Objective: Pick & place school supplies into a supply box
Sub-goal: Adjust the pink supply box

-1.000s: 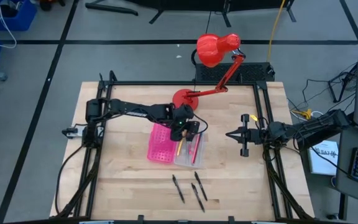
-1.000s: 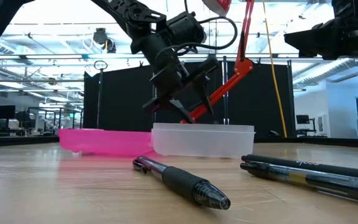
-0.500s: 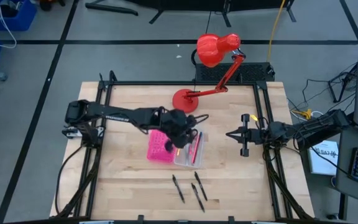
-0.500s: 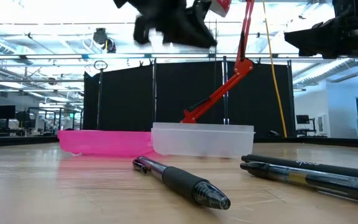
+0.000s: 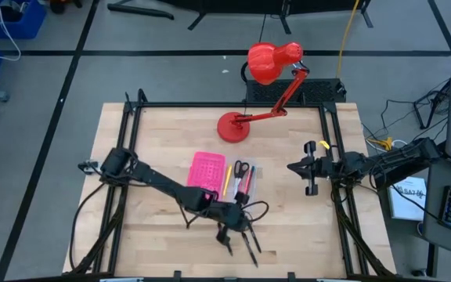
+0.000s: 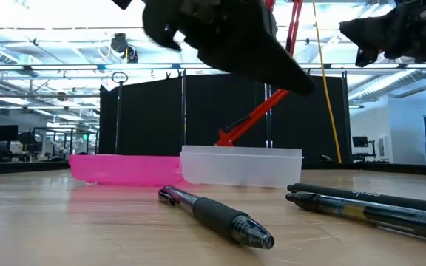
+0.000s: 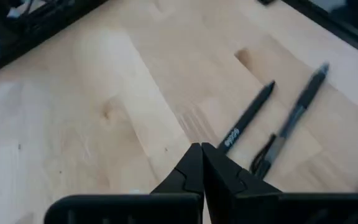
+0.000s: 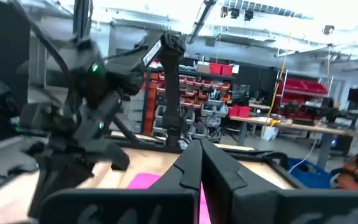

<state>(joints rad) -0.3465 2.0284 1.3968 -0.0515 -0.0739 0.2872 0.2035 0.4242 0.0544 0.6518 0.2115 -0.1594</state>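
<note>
Left gripper (image 5: 227, 233) fingers together over pens (image 5: 248, 241) — red lamp (image 5: 268, 70) behind; right gripper (image 5: 292, 168) closed.

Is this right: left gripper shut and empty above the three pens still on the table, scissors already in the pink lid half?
Not quite. The high view shows the scissors in the clear tray, not the pink lid half. The rest holds: left gripper shut and empty above the three pens.
</note>
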